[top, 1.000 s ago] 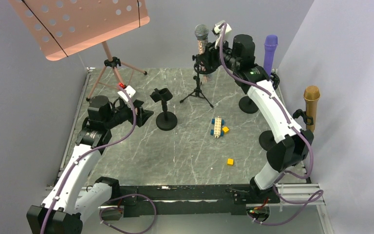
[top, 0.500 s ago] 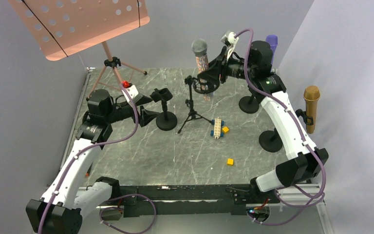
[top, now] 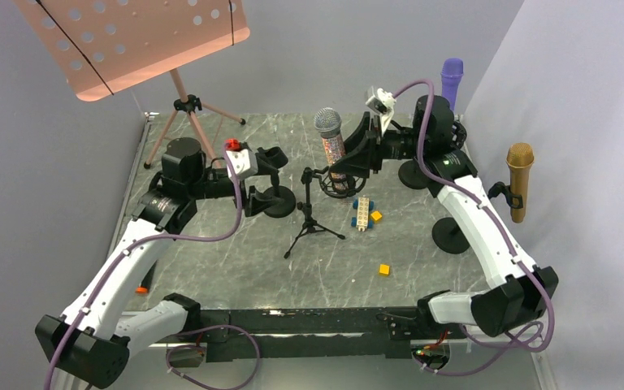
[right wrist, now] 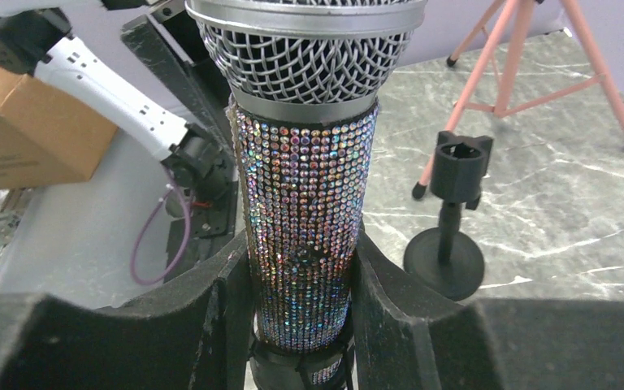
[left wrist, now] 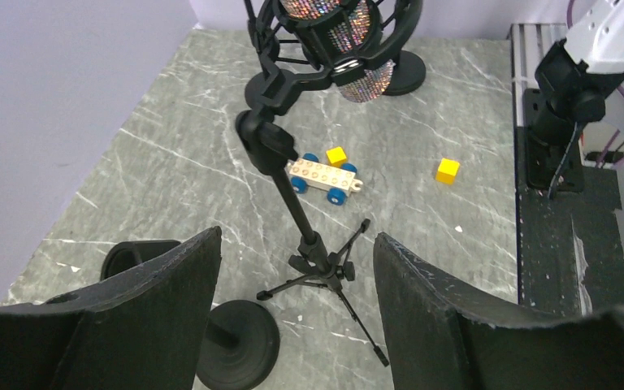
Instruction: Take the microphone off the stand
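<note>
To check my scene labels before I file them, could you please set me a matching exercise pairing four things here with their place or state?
Things
1. glitter microphone
2. gold microphone
3. purple microphone
4. left gripper

Places or states
A. open, holding nothing
B. on the right, farthest back
C. clamped in the right gripper
D. on the right, about midway back

Pairs: 1-C, 2-D, 3-B, 4-A
</note>
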`<state>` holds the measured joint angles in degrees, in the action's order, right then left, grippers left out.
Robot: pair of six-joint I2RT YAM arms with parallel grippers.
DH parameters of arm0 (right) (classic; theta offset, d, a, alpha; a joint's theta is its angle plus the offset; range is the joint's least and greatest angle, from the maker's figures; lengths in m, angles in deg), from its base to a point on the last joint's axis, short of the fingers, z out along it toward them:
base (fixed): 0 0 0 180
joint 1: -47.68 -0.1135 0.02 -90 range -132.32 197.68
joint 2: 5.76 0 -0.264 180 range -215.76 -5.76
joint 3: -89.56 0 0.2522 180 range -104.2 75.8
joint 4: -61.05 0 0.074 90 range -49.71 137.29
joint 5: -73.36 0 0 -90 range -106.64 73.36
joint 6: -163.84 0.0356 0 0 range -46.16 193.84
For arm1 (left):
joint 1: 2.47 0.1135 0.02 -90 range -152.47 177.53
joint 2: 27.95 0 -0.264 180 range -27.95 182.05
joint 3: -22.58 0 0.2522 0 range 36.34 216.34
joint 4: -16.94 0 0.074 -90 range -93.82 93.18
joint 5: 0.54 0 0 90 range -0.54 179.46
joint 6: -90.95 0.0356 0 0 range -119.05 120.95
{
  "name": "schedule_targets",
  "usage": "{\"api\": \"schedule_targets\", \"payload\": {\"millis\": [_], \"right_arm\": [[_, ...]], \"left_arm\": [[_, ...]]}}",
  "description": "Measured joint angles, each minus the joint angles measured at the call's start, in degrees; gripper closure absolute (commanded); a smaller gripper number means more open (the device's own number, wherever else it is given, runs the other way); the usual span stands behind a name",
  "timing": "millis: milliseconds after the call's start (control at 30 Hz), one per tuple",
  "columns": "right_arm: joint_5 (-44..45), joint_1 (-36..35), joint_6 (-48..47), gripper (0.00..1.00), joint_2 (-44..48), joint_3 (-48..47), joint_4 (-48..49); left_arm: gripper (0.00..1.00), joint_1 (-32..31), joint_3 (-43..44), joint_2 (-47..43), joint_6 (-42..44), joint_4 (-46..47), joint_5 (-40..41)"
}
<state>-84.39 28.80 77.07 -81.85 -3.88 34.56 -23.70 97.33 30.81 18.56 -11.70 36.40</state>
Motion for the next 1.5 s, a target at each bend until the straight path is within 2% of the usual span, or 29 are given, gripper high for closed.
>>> {"api": "schedule_targets", "payload": {"millis": [133,233,467,700,800,933,1200,1267,1400,1433,1500], "right_arm": [[0.0,0.0,-0.2,0.45,3.0,2.8,0.3],[0.6,0.0,-1.4,0.33,4.2,3.1,-0.9],[3.0,-0.1,-4.7,0.25,7.3,3.2,-4.7],[5.7,-0.1,-9.7,0.06,8.9,3.2,-10.6],[7.5,-0.1,-12.1,0.05,9.8,3.3,-13.2],[9.2,-0.1,-15.2,0.08,11.3,3.9,-15.5],[12.2,-0.1,-18.7,0.14,13.6,8.9,-15.8],[12.2,-0.1,-18.7,0.17,13.7,9.2,-15.0],[12.2,-0.1,-18.4,0.29,13.7,9.7,-14.2],[12.0,-0.1,-18.3,0.33,13.7,9.8,-14.1],[11.9,-0.1,-18.2,0.40,13.7,10.3,-13.6]], "left_arm": [[0.25,-2.1,0.2,0.5,2.4,-2.3,0.4],[0.25,-3.1,1.1,1.7,2.9,-3.1,0.3],[0.24,-7.1,3.8,4.9,0.9,-1.1,-0.3],[0.20,-9.7,9.2,11.0,-12.9,9.1,-1.3],[0.19,-11.3,12.7,14.2,-17.4,13.2,-1.4],[0.20,-14.3,16.1,18.0,-22.5,19.0,-1.5],[0.23,-18.6,19.1,23.3,-26.5,24.0,-0.9],[0.30,-18.8,19.7,24.2,-27.5,24.8,-0.3],[0.58,-18.8,20.3,25.5,-28.5,26.3,0.4],[0.66,-18.8,20.5,25.9,-28.6,26.7,0.7],[0.94,-18.8,20.8,26.3,-29.3,27.1,0.6]]}}
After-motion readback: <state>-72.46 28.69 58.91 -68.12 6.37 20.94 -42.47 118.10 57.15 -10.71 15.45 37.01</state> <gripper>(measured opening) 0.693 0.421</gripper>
